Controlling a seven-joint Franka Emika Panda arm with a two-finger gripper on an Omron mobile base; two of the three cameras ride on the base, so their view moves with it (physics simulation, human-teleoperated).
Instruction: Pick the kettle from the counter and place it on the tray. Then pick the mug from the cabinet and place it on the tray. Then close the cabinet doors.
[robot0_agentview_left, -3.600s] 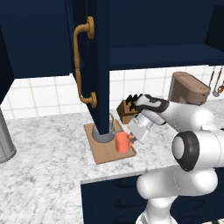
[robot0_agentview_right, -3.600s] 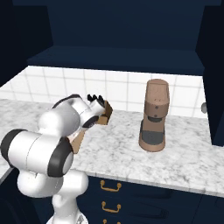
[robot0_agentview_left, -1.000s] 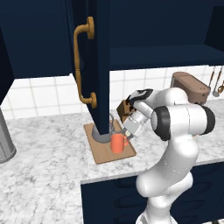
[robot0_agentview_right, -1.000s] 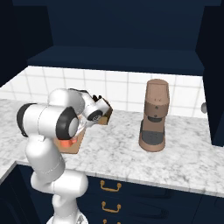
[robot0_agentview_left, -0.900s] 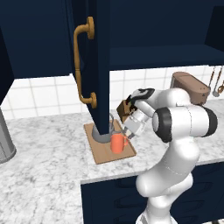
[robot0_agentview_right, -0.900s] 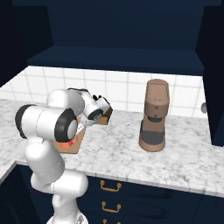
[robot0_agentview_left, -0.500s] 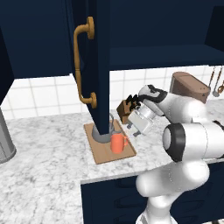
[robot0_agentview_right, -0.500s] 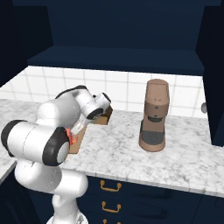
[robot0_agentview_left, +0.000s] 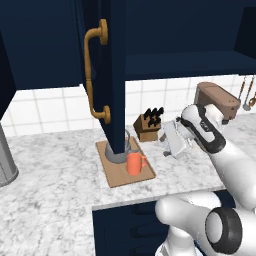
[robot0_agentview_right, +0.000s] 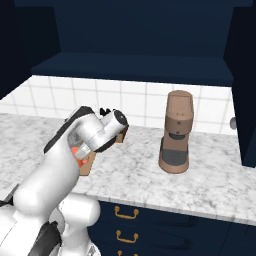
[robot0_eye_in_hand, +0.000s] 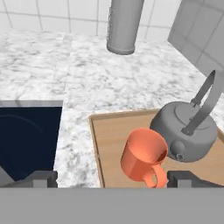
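In the left base view, the tray (robot0_agentview_left: 118, 171) lies flat on the counter (robot0_agentview_left: 50, 175). The kettle (robot0_agentview_left: 121, 154) sits at the back of the tray, partly hidden behind the open cabinet door (robot0_agentview_left: 111, 75). The mug (robot0_agentview_left: 135, 163) stands on the tray just in front of the kettle, close to it. The gripper (robot0_agentview_left: 166, 146) hangs in the air to the right of the tray, apart from the mug, with nothing in it. A knife block (robot0_agentview_left: 149, 125) stands by the tiled wall, and a brown coffee machine (robot0_agentview_left: 216, 99) stands farther right. A big grey cylinder (robot0_agentview_left: 5, 160) sits at the left edge.

In the right base view, the arm covers most of the tray, and a bit of orange mug (robot0_agentview_right: 79, 152) peeks out beside it. The coffee machine (robot0_agentview_right: 176, 132) shows whole here, on the marbled counter (robot0_agentview_right: 150, 175). Dark drawers with brass handles (robot0_agentview_right: 126, 214) sit below.

In the hand view, the two finger tips (robot0_eye_in_hand: 42, 178) stand wide apart and hold nothing. The mug (robot0_eye_in_hand: 144, 156) and kettle (robot0_eye_in_hand: 188, 129) stand side by side on the tray (robot0_eye_in_hand: 109, 144), right next to each other; I cannot tell if they touch. The kettle's handle is up. The grey cylinder (robot0_eye_in_hand: 124, 25) stands far back by the white tiles.
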